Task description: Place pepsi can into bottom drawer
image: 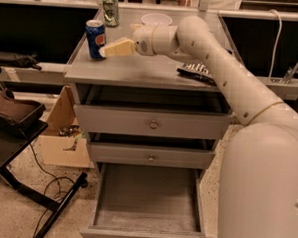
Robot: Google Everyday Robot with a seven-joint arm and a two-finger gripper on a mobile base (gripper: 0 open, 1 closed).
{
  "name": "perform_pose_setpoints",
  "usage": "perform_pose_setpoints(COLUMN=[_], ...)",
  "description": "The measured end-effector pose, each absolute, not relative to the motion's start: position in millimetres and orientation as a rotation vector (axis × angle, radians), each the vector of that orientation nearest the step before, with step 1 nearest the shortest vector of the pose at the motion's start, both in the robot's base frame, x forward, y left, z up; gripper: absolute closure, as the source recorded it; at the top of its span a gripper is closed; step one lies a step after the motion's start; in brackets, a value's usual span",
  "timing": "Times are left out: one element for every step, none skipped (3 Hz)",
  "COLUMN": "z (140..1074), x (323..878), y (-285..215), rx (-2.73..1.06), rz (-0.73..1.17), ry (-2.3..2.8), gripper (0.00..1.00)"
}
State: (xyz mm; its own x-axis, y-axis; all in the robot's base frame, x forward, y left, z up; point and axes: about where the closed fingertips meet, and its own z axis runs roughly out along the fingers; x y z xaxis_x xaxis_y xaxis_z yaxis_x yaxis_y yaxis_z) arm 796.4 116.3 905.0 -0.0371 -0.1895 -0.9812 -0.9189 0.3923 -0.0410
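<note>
The pepsi can (95,38) stands upright at the left of the grey cabinet top (136,70). My gripper (110,50) reaches across the top from the right, and its pale fingertips lie right next to the can's right side. The bottom drawer (148,201) is pulled open below, with a bare flat grey interior and a small knob on its front panel. The two shallower drawers (152,123) above it are partly open.
A green-and-white can (110,9) and a white bowl (156,19) stand at the back of the top. A dark chip bag (197,71) lies partly hidden under my arm. A cardboard box (63,136) and a black stand (18,134) sit on the floor at the left.
</note>
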Motion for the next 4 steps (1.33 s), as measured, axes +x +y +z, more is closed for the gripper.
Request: perform_pose_setpoints(z=[906.6, 911.3, 906.0, 895.8], x=[810.5, 827.2, 836.7, 841.7], y=[143.9, 171.4, 195.6, 215.8], rx=[-1.001, -0.98, -0.976, -0.987], rz=[0.828, 0.831, 0.841, 0.855], ry=[1.476, 1.436, 1.424, 1.429], gripper=[0.0, 0.0, 0.17, 0.48])
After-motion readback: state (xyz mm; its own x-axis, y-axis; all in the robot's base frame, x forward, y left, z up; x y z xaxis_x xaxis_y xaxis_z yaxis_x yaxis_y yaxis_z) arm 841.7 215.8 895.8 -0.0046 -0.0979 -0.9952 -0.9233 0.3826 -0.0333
